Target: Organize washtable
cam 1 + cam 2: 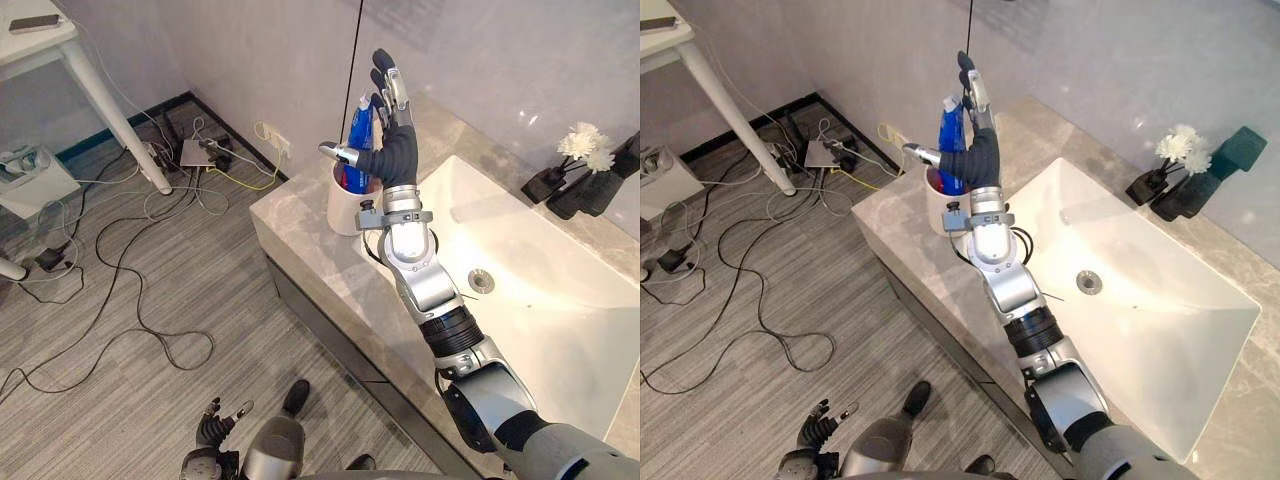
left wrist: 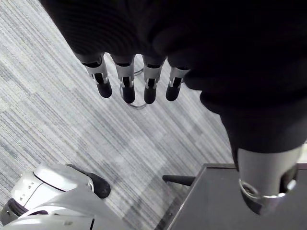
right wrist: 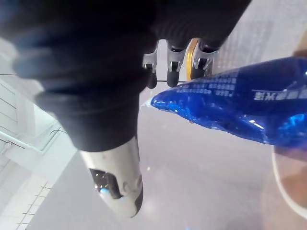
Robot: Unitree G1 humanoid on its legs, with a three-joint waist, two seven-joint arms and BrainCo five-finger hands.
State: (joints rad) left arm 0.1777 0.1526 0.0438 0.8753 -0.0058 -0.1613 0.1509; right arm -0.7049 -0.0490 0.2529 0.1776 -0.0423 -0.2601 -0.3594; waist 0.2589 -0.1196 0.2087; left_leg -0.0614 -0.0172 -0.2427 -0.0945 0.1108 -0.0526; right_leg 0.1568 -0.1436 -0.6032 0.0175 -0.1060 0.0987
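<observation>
A white cup (image 1: 343,212) stands on the stone washtable (image 1: 300,235), left of the sink (image 1: 560,310). A blue toothpaste tube (image 1: 358,135) stands upright in the cup. My right hand (image 1: 396,150) is raised just behind and above the cup, open, with straight fingers pointing up beside the tube and the thumb spread over the cup's rim. In the right wrist view the tube (image 3: 240,103) lies next to the fingers (image 3: 173,72), not clasped. My left hand (image 1: 214,428) hangs low over the floor with relaxed, straight fingers (image 2: 125,84).
White flowers in a dark holder (image 1: 583,152) and a dark teal object (image 1: 1243,150) stand at the far edge of the washtable by the wall. Cables and a power strip (image 1: 195,152) lie on the floor beside a white table leg (image 1: 115,115).
</observation>
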